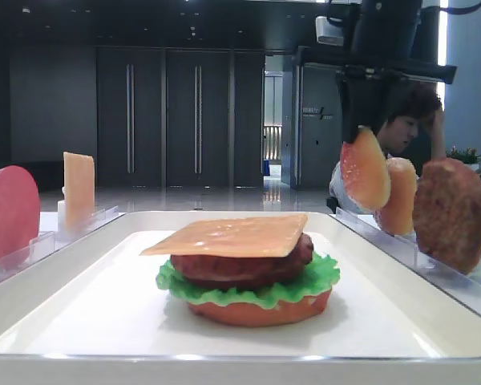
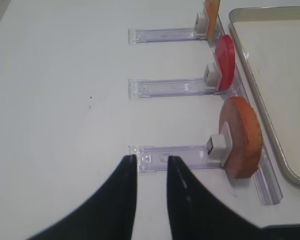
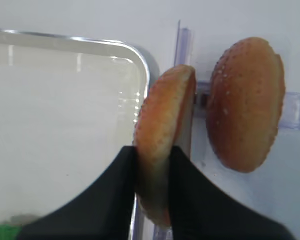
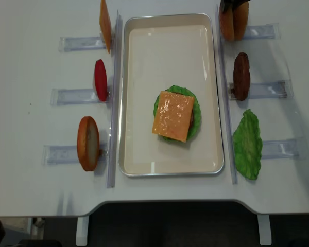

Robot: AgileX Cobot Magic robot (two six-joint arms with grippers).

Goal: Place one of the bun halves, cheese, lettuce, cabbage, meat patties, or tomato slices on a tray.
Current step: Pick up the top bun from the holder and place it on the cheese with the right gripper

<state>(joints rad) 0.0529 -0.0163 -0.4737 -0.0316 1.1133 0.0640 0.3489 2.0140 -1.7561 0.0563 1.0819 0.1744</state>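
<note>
Your left gripper (image 2: 151, 160): jaws slightly apart, holding nothing, above the surface (image 2: 65, 100) beside a clear rack (image 2: 175, 155). Tray (image 4: 139, 103), centre: stacked cheese (image 4: 173, 116), lettuce (image 4: 195, 110). Your right gripper (image 3: 152, 152): clamped on a bun half (image 3: 162, 125), upright just right of the tray's rim

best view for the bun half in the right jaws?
Right wrist: the domed golden-tan bun half is at its centre, pinched edge-on between black jaws. High exterior shows it lifted; the overhead only at its top edge; left wrist nothing.
</note>
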